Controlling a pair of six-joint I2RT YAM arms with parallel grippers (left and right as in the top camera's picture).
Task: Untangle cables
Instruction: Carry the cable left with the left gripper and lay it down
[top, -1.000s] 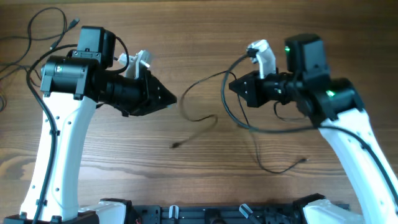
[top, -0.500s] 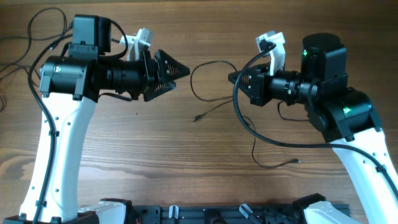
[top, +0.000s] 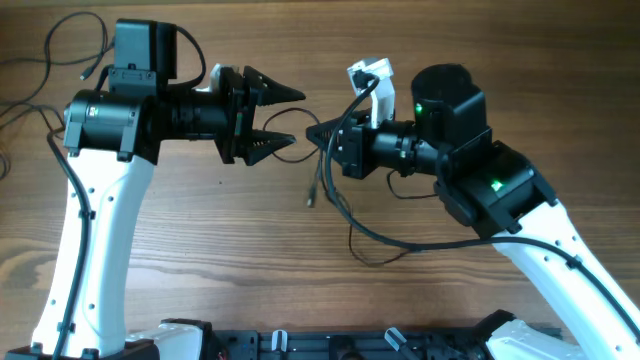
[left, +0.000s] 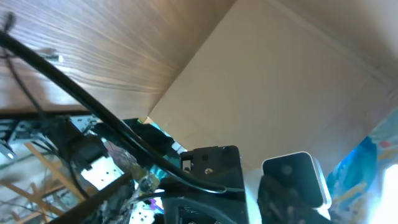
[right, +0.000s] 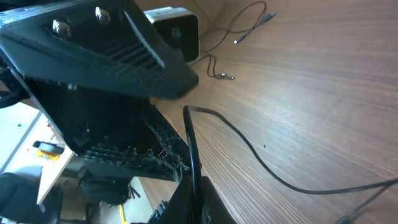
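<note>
In the overhead view my right gripper (top: 318, 133) is shut on a thin black cable (top: 352, 232). The cable hangs from the jaws and loops down over the table, with a small plug end (top: 310, 202) below the gripper. In the right wrist view the cable (right: 249, 149) rises out of the shut jaws (right: 194, 186) and runs off to the right. My left gripper (top: 287, 120) is open and empty, its spread fingers facing the right gripper just to its left. More thin cables (top: 60, 35) lie at the far left.
The loose cables also show at the top of the right wrist view (right: 249, 18). A thick black arm cable (left: 68, 87) crosses the left wrist view, which points across the table toward the right arm. The wooden table (top: 200, 240) lies beneath both arms.
My right arm has moved left with the cable, close to the left gripper. The cable's loop and plug end were dragged left. My left gripper has turned so its spread fingers show.
</note>
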